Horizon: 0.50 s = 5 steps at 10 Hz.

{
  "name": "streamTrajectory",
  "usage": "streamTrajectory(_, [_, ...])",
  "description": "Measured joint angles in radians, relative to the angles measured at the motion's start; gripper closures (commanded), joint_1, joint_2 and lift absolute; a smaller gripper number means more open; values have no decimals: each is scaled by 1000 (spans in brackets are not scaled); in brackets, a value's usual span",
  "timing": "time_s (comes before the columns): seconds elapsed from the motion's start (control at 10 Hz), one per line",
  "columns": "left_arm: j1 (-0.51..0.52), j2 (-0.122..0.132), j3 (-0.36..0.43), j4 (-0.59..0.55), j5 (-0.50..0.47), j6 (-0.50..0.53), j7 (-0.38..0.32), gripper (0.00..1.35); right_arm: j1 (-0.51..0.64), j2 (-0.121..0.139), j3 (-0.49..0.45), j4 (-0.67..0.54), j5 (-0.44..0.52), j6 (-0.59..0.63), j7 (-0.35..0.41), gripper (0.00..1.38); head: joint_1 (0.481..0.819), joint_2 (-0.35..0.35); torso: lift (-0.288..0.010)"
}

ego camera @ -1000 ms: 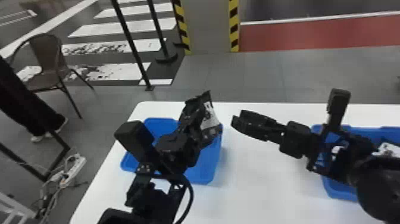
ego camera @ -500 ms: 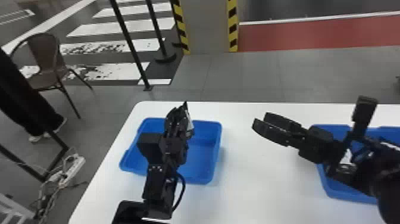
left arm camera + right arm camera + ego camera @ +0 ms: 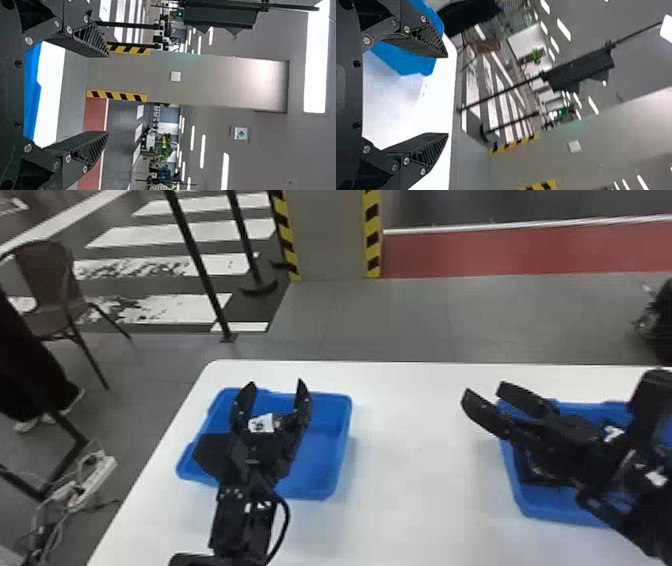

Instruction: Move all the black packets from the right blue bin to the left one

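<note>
My left gripper [image 3: 275,384] stands open over the left blue bin [image 3: 320,455], its two fingers apart and pointing away from the robot. In the left wrist view, nothing is between the fingers of the left gripper [image 3: 107,94], and a blue bin edge [image 3: 32,95] shows behind them. My right gripper [image 3: 484,391] is open by the inner side of the right blue bin [image 3: 555,510], its arm crossing above that bin. The right gripper [image 3: 447,95] is empty in its wrist view. Under the right arm, a dark flat shape [image 3: 537,477], perhaps a black packet, lies partly hidden in the right bin.
Both bins stand on a white table [image 3: 410,470], with bare tabletop between them. Beyond the left table edge are a chair [image 3: 47,285], a person's legs and a power strip [image 3: 90,480] on the floor. A striped pillar [image 3: 327,235] rises behind.
The left gripper has turned above the left bin, and its fingers now show spread toward the far side. The right gripper has moved rightward, toward the right bin.
</note>
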Motion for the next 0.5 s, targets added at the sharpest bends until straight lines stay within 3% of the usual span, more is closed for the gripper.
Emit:
streamTrajectory(0.3, [41,4,-14,-83,15,41,-4,137,202,1,-18,-271,34,70,-295,320,695,90,-110])
streamTrajectory(0.5, [62,4,-19,-98,33,52,-5,136,287,13,-18,-371,52,99,-459,318,695,52,-110])
